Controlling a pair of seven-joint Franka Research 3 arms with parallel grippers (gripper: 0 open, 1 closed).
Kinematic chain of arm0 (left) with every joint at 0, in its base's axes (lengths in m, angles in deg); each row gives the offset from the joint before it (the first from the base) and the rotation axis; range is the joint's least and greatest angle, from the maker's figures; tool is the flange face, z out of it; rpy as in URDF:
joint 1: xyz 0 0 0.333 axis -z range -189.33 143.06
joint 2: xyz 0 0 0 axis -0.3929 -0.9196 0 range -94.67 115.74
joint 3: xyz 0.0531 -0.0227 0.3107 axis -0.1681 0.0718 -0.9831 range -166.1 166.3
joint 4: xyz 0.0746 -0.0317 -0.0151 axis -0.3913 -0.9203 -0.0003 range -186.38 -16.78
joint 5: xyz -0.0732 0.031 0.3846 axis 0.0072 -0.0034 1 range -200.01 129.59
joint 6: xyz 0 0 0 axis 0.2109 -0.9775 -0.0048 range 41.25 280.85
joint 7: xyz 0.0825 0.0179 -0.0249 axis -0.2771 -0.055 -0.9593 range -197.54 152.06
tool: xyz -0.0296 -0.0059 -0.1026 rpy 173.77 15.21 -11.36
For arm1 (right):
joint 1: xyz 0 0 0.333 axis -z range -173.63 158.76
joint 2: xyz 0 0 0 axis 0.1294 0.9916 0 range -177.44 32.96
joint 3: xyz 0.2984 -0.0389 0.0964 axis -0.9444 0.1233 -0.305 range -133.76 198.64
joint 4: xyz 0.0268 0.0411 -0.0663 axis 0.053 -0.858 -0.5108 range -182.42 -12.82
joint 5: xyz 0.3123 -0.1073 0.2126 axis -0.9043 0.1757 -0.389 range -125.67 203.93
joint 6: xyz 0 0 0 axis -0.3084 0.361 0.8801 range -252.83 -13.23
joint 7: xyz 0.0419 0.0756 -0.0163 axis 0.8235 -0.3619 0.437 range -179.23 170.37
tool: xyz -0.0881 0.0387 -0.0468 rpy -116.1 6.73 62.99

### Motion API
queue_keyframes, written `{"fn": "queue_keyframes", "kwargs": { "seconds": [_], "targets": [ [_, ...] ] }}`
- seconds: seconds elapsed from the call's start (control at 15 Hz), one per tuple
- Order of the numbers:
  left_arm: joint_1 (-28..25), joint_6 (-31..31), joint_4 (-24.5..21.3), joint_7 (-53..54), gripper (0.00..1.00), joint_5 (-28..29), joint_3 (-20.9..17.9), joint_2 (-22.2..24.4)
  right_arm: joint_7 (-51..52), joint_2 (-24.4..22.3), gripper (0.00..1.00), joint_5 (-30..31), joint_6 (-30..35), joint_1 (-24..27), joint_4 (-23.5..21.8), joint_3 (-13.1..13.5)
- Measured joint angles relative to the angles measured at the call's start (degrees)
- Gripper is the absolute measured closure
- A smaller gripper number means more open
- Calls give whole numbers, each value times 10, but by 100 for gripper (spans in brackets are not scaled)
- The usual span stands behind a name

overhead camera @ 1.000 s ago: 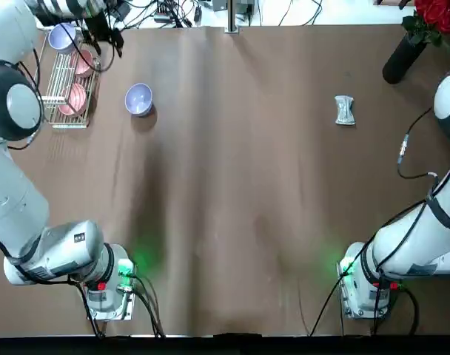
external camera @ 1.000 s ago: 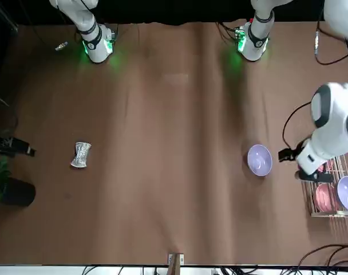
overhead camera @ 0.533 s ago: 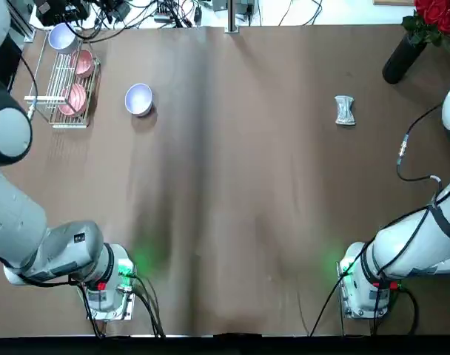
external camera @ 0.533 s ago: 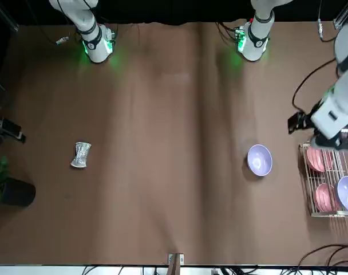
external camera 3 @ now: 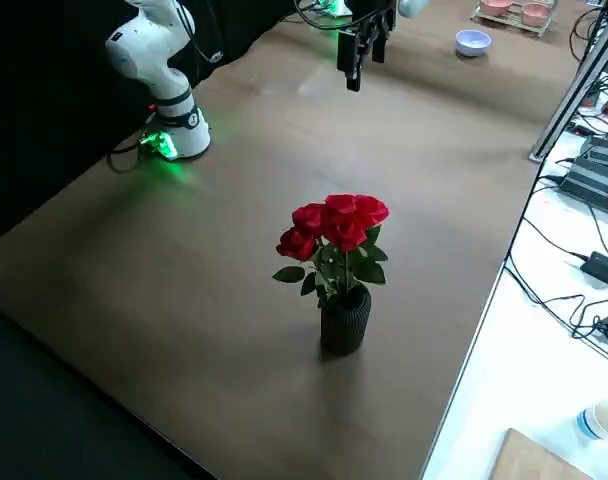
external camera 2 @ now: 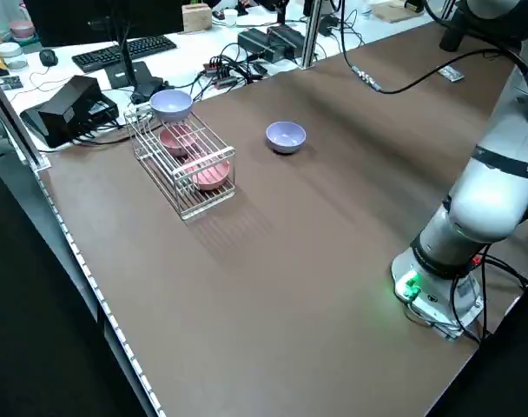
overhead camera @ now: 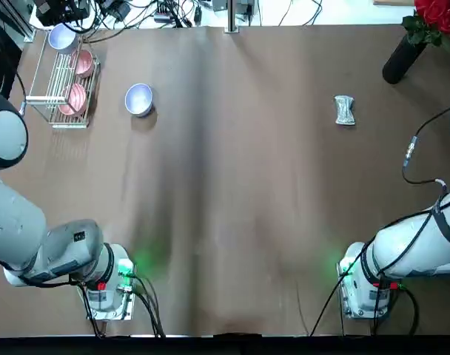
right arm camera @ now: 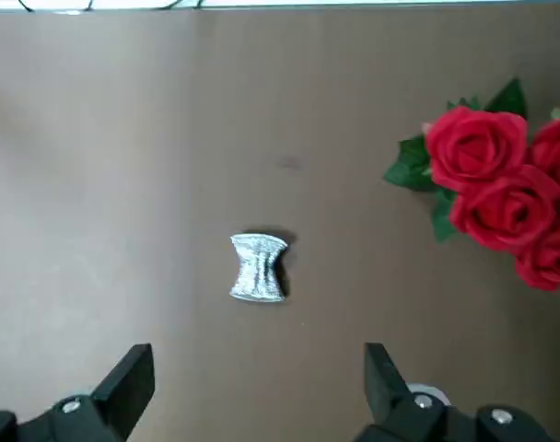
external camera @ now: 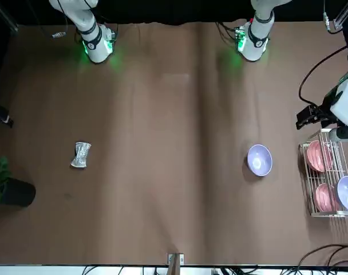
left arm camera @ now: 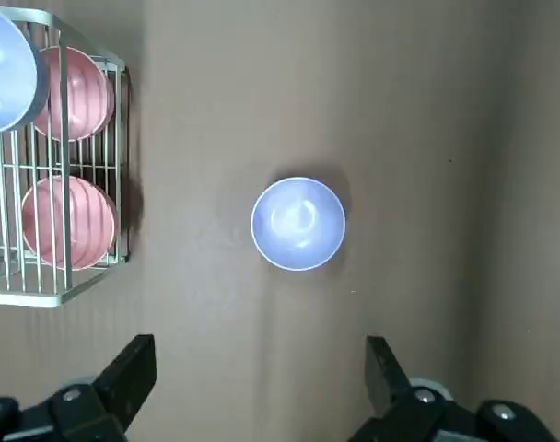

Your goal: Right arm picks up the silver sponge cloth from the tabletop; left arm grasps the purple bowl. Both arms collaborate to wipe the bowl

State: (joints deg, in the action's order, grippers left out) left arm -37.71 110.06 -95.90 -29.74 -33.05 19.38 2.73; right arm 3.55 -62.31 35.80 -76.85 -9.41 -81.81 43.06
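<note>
The purple bowl (overhead camera: pixel 138 99) (external camera: pixel 259 160) (external camera 2: pixel 286 136) stands upright on the brown table, just beside the wire rack. In the left wrist view the bowl (left arm camera: pixel 298 224) lies well below and ahead of my left gripper (left arm camera: pixel 259 368), which is open and holds nothing. The front view shows that gripper (external camera: pixel 311 116) raised near the rack, on the robot's side of the bowl. On the far right part of the table lies the silver sponge cloth (overhead camera: pixel 345 111) (external camera: pixel 80 154). My right gripper (right arm camera: pixel 259 373) hangs high above the cloth (right arm camera: pixel 258 268), open and holding nothing.
A wire rack (overhead camera: pixel 47 89) (external camera: pixel 304 177) at the far left corner holds two pink bowls and another lavender bowl (overhead camera: pixel 62 35). A dark vase of red roses (overhead camera: pixel 403 55) (external camera 3: pixel 344 318) stands at the far right corner. Cables run along the far edge.
My left gripper has drawn back from above the rack and bowl toward the robot's side, leaving the top view. The right arm has also pulled outward. Bowl and cloth have not moved.
</note>
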Motion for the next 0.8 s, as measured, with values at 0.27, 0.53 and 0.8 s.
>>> {"fn": "queue_keyframes", "kwargs": {
  "seconds": [0.27,0.53,0.8],
  "targets": [
    [121,-1,0,-3,0,-15,-112,12,-5,-39,0,16,0,-1,-32,-3],
    [150,4,-25,-5,0,-18,-135,33,-22,-70,0,17,-6,-2,-45,-4],
    [149,7,-34,-5,0,-18,-137,36,-64,-71,0,17,-29,-6,-60,-5]
  ]
}}
